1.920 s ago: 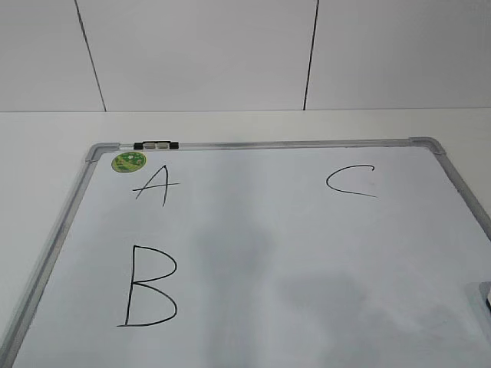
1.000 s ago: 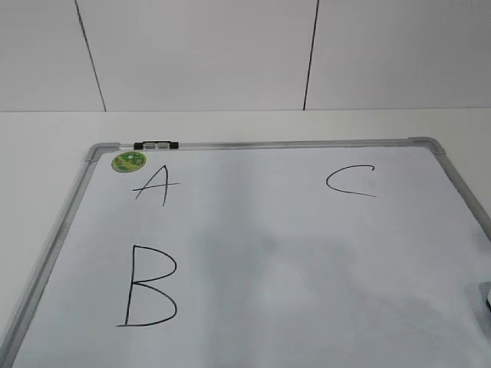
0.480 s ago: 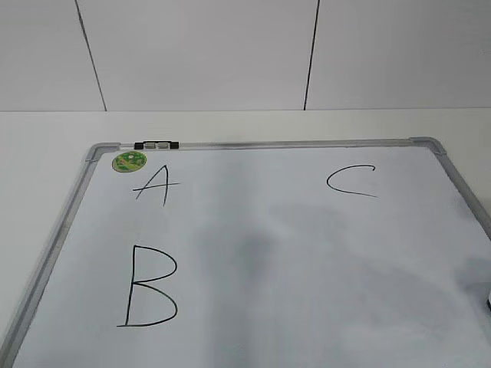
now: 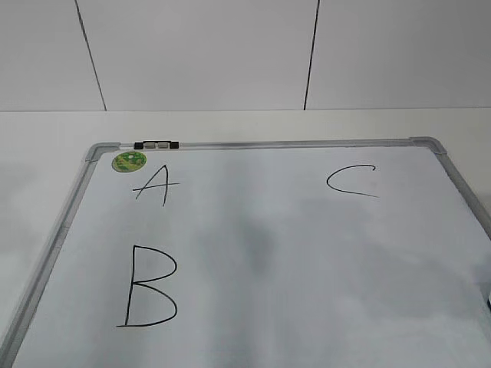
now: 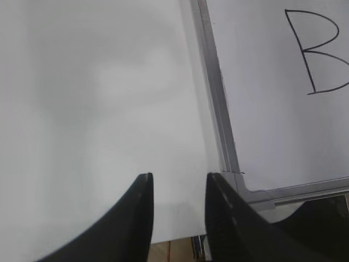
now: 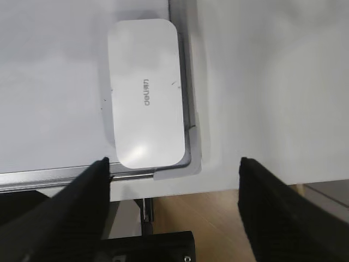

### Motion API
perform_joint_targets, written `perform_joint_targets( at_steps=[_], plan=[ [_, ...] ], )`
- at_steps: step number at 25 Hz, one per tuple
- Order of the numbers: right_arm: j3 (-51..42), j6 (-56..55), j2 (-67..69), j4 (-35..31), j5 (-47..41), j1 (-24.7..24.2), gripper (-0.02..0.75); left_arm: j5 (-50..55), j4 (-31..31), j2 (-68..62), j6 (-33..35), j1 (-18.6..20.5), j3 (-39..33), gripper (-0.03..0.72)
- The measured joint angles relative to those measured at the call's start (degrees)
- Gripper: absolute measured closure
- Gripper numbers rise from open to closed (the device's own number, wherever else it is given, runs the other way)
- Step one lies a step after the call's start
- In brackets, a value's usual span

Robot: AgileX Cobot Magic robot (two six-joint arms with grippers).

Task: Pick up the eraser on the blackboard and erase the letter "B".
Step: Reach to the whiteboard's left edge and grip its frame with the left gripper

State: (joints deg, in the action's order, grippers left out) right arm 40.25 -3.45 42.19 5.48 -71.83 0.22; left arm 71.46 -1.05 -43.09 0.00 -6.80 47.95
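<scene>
The whiteboard (image 4: 307, 253) lies flat on a white table (image 4: 253, 124), its grey frame running close to the table's near edge in both wrist views. Its broad white writing surface is bare between the letters, with only soft grey shadows across the middle. The letter "B" (image 4: 149, 286) sits near the board's left side, whole and unsmudged, below an "A" (image 4: 156, 185) and well apart from a "C" (image 4: 351, 182) toward the far right. In the left wrist view the letter "B" (image 5: 322, 52) appears up and to the right of the left gripper (image 5: 179, 185), which hangs over bare table just outside the board's near-left corner, its dark fingers parted with nothing between them. The eraser (image 6: 145, 93) shows plainly only in the right wrist view: it lies in the board's near-right corner, long side tight against the frame, ahead and to the left of the right gripper (image 6: 173, 164). That gripper's fingers stand wide apart, grasping nothing, raised above the corner. In the exterior view a dark sliver at the right margin may be the eraser's edge, though too little shows to be sure. A green sticker (image 4: 129, 161) and a small black-and-white clip (image 4: 156, 144) mark the far-left frame.
</scene>
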Motion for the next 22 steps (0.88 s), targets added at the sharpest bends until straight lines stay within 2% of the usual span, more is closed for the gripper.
perform_joint_targets(
  at_steps=[4, 12, 22],
  plan=[
    [0.0, -0.91, 3.24, 0.49, 0.03, 0.0, 0.155, -0.5, -0.84, -10.38, 0.0, 0.0, 2.76, 0.447],
    [0.45, -1.26, 13.46, 0.14, 2.18, 0.0, 0.155, -8.88, -1.22, -29.54, 0.0, 0.0, 7.78, 0.447],
    [10.72, -0.26, 26.14, -1.98, 3.64, -0.38, 0.155, -11.35, -1.22, -45.35, 0.0, -5.39, 16.24, 0.447]
  ],
)
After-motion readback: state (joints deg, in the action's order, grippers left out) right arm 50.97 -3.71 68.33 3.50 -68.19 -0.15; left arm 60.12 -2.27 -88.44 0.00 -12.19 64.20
